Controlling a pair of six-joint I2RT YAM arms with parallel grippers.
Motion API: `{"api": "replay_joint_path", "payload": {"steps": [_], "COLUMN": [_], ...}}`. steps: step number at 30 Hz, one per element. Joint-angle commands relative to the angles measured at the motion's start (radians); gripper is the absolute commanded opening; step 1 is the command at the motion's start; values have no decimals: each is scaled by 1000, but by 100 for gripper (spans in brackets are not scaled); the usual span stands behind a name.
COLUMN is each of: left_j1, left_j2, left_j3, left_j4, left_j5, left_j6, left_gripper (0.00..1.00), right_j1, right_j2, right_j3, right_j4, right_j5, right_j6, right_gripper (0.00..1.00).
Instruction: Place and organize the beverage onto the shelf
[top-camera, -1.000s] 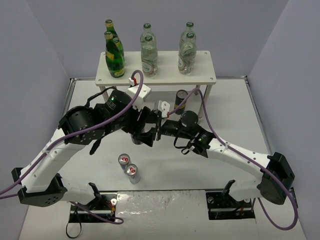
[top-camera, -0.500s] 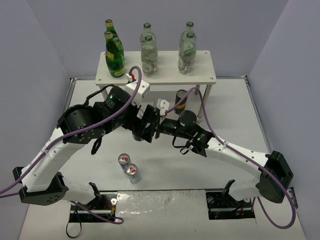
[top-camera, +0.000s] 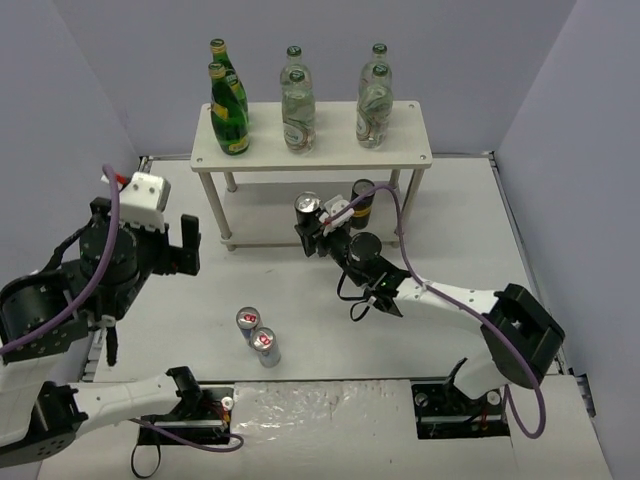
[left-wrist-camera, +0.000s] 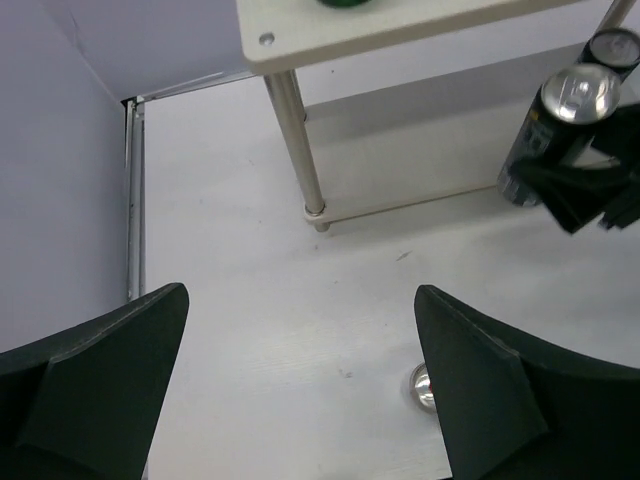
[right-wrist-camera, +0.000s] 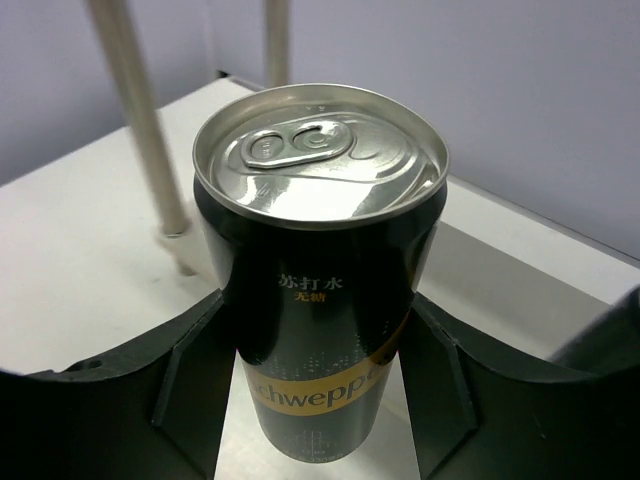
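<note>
Right now my right gripper (right-wrist-camera: 316, 385) has its two fingers clamped on either side of a black can (right-wrist-camera: 318, 260), holding it upright and low on the body. In the overhead view that can sits just left of frame centre, directly in front of the shelf (top-camera: 330, 150) and close to its lower level. A second black can (top-camera: 361, 198) stands under the top board just to its right. Both dark-green bottles (top-camera: 229, 115) and the four clear bottles (top-camera: 298, 110) line the top board. The two silver-blue-red cans (top-camera: 247, 320) wait on the table (top-camera: 470, 220) at lower centre. My left gripper (left-wrist-camera: 300, 340) hangs at the left of the frame, fingers spread wide and holding nothing.

What worries me is that the can looks tall against the gap under the top board. If I push in without dropping low enough, its rim could catch the board edge and shake the bottles above. Sliding in too far right would knock the second black can. The purple cable (top-camera: 401, 215) loops close to the shelf's right leg and might snag there. With the hold so low, a bump could also tip the can between the fingers.
</note>
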Motion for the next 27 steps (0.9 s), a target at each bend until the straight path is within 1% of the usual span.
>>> {"api": "replay_joint_path", "payload": {"steps": [1,3,7,9,10,12,16,21,25,27], "left_j1": [4,4,4,3,2,2,2,2,2,2], "left_j2": [-126,-212,-338,-417,-439,-487,-499,-469,-462,-455], "left_j3": [-197,-312,-452,-511,-566,-603,-669,-687,-706,-710], "left_j4": [66,63,76,126,143,180,211,217,234,237], "left_j5": [38,37,25,31,29,31,61,92,117,123], "left_j6": [29,18,-7,13,30,32,24,1,-7,-8], "left_gripper": [94,94,94,94,94,94,94,94,94,94], "right_j1": [-31,-48,-94,-106,-120,-131,-154,-155,-160,-163], "right_j2": [75,121,192,235,249,287,342,428,479,506], "right_j3": [32,51,80,86,95,95,84,72,92,109], "right_j4": [355,375,464,492,516,544,623,729,743,737], "right_j5": [175,198,175,157,136,126,90,88,120,149], "right_j6": [-103,-110,-68,-70,-71,-62,-14,10,16,10], "right_gripper": [0,0,0,0,0,0,0,0,0,10]}}
